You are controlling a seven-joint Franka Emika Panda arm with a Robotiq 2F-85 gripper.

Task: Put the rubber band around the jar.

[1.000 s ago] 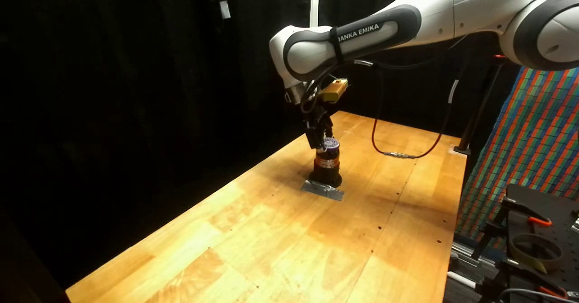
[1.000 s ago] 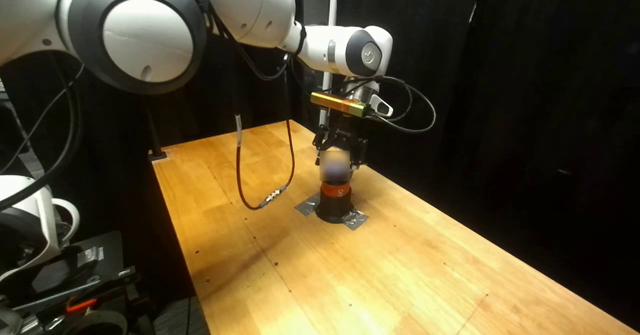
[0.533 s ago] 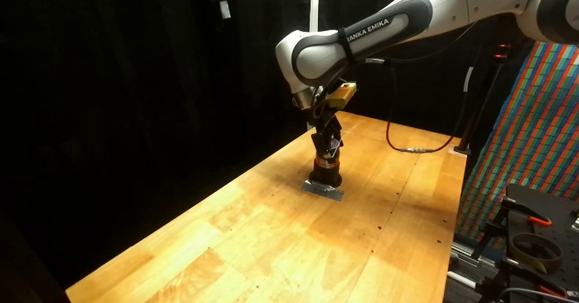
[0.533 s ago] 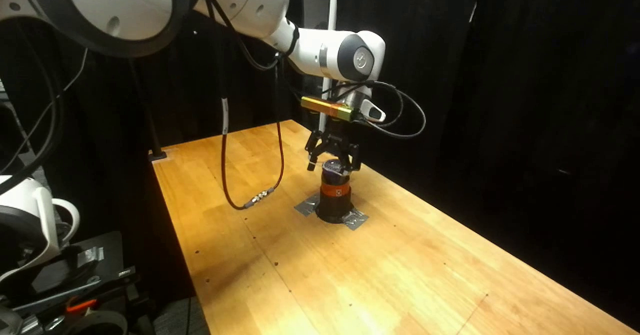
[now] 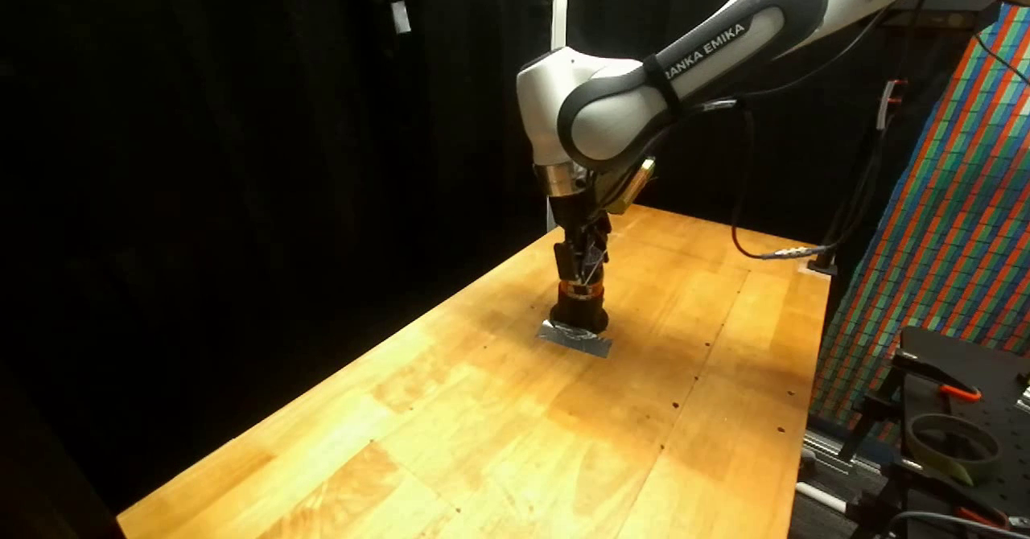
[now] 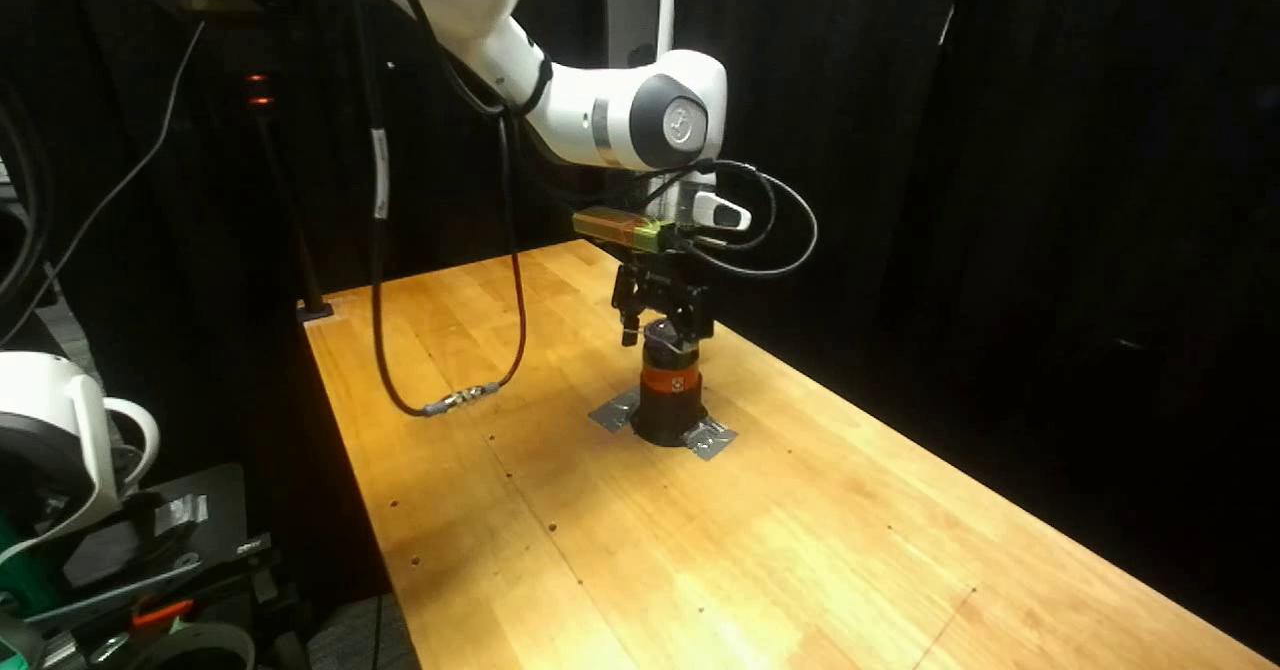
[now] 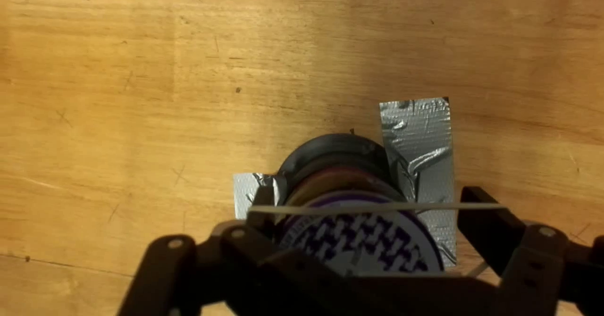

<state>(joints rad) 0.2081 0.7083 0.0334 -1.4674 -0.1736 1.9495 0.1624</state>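
The jar [image 6: 670,382] stands upright on the table, dark with an orange stripe; it also shows in an exterior view [image 5: 581,307]. Its purple-and-white top [image 7: 358,240] faces up in the wrist view. My gripper [image 6: 663,338] points down over the jar, fingers spread on either side of its top; it also shows in an exterior view [image 5: 581,269]. The pale rubber band [image 7: 349,208] is stretched around the outside of both open fingers. One strand crosses over the jar's top; another, partly hidden, runs nearer the gripper's body. I cannot tell whether the band touches the jar.
The jar's black base is held by grey tape [image 7: 420,132] on the wooden table [image 5: 515,434]. A cable [image 6: 520,290] hangs from the arm. A black cart [image 5: 966,378] with a tape roll and tools stands beside the table. Black curtains hang behind.
My gripper has stayed around the jar's top and tilted to nearly vertical. The arm has swung with it. The band stays stretched on the fingers; the jar has not moved.
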